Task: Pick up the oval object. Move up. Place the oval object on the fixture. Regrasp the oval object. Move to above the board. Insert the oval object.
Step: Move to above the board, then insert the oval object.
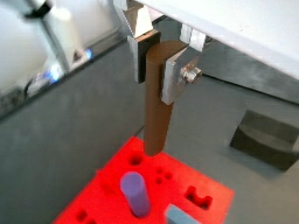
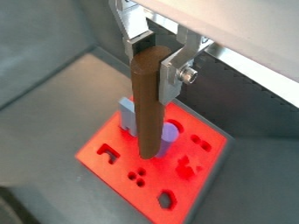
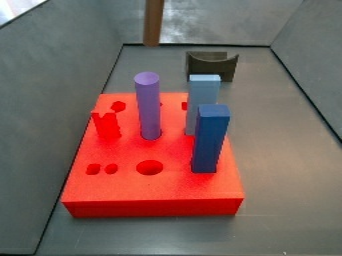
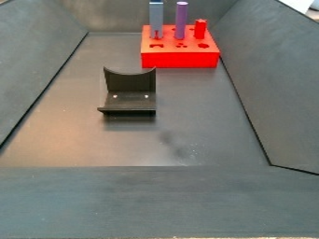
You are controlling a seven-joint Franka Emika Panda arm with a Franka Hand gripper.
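Your gripper (image 2: pixel 158 48) clamps the oval object (image 2: pixel 147 105) upright, high above the board (image 2: pixel 117 153). Centre the peg's tip over the oval hole before descending, clear of the purple cylinder (image 3: pixel 147 104).

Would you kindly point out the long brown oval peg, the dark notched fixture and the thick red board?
Long brown oval peg (image 2: pixel 147 105): wrist view, mid shaft, held in the gripper (image 2: pixel 159 45).
Dark notched fixture (image 4: pixel 127 91): side view, back wall.
Thick red board (image 3: pixel 154 206): side view, front wall.

A purple cylinder (image 3: pixel 147 104) and two blue square posts (image 3: pixel 209 136) stand upright in the worktop's (image 4: pixel 174 149) middle.
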